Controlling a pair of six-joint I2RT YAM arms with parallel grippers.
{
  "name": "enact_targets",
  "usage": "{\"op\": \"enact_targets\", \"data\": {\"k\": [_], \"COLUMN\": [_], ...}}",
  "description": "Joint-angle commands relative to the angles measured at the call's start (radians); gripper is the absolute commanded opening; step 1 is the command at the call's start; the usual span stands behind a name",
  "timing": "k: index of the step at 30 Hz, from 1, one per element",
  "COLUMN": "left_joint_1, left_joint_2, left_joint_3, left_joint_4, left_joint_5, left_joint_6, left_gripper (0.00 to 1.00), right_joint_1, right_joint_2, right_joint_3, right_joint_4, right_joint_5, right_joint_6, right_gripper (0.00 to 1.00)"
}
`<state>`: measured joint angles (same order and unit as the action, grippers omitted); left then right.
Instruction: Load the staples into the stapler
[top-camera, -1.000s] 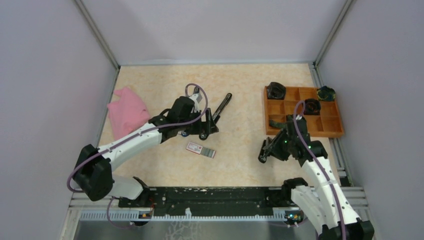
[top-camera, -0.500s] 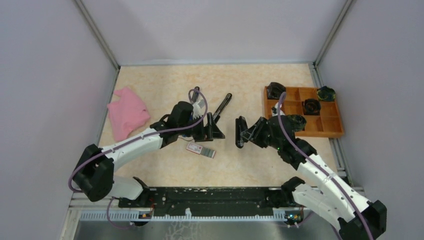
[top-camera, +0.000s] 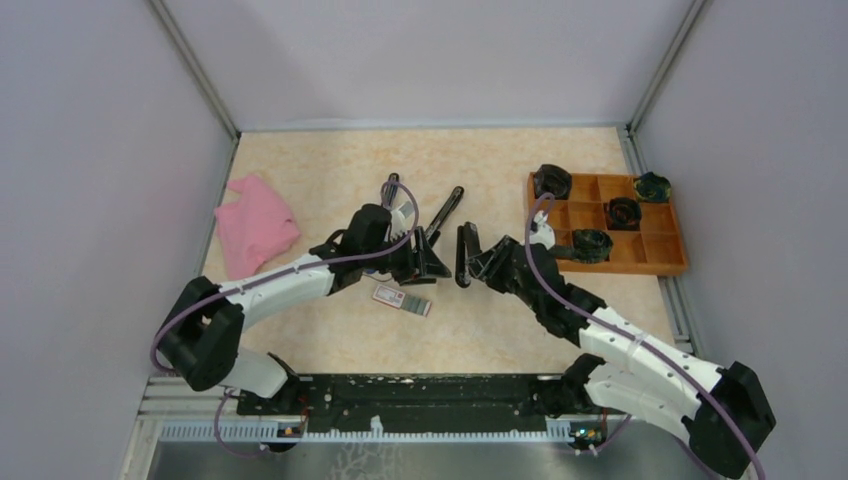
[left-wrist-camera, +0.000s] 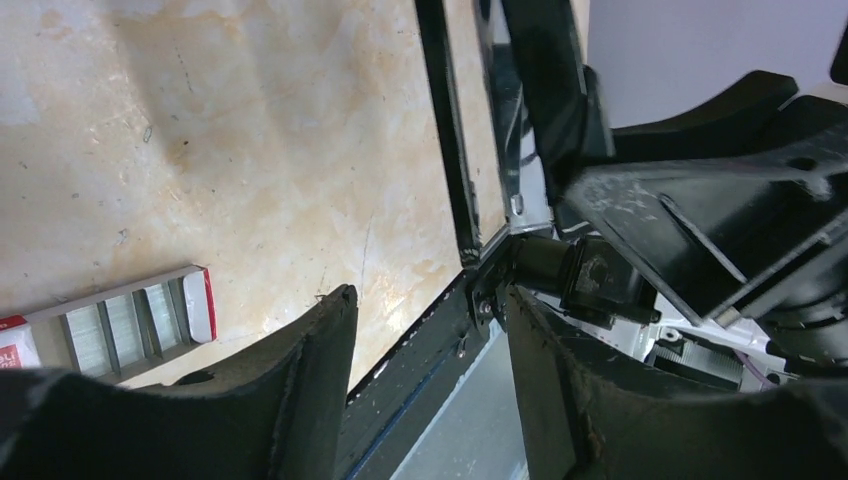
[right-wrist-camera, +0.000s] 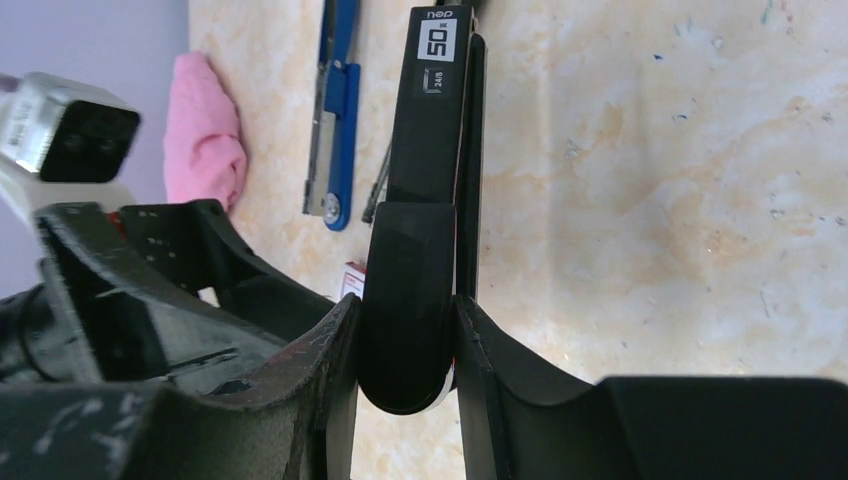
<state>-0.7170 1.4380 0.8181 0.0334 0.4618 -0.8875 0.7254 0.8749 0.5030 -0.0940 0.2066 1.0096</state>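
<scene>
A black stapler (top-camera: 447, 208) lies slantwise at mid-table. Another, held up in my right gripper, shows in the right wrist view (right-wrist-camera: 435, 120), with a "50" label at its far end, and in the left wrist view (left-wrist-camera: 445, 150). My right gripper (top-camera: 450, 255) (right-wrist-camera: 408, 310) is shut on the held stapler's rounded near end. My left gripper (top-camera: 428, 258) (left-wrist-camera: 428, 300) is still partly open, just short of the held stapler on the other side. The staples (top-camera: 402, 298) (left-wrist-camera: 120, 322), a white-and-red box with a grey strip showing, lie on the table just in front of both grippers, untouched.
A blue-and-metal tool (top-camera: 390, 188) (right-wrist-camera: 335, 100) lies left of the stapler. A pink cloth (top-camera: 255, 228) (right-wrist-camera: 205, 140) is at the left. An orange compartment tray (top-camera: 660, 265) with several dark items stands at the right. Walls close in three sides.
My right arm has swung left from beside the tray, carrying the held stapler. My left gripper has shifted slightly right to just short of that stapler. The staples have stayed put.
</scene>
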Motion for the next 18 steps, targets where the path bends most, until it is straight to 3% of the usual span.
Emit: {"op": "enact_targets", "data": {"k": [1, 18], "left_joint_1": [0.001, -0.009], "left_joint_2": [0.029, 0.059], "left_joint_3": [0.008, 0.022], "left_joint_4": [0.042, 0.071], "left_joint_5": [0.007, -0.003], "left_joint_6": [-0.021, -0.052], "left_gripper": [0.61, 0.57], "right_joint_1": [0.036, 0.094], "right_joint_2": [-0.005, 0.043], "right_joint_3": [0.017, 0.019], "right_joint_4": [0.236, 0.333], "right_joint_5": [0.092, 0.115], "right_joint_6": [0.015, -0.03], "right_gripper": [0.0, 0.0]}}
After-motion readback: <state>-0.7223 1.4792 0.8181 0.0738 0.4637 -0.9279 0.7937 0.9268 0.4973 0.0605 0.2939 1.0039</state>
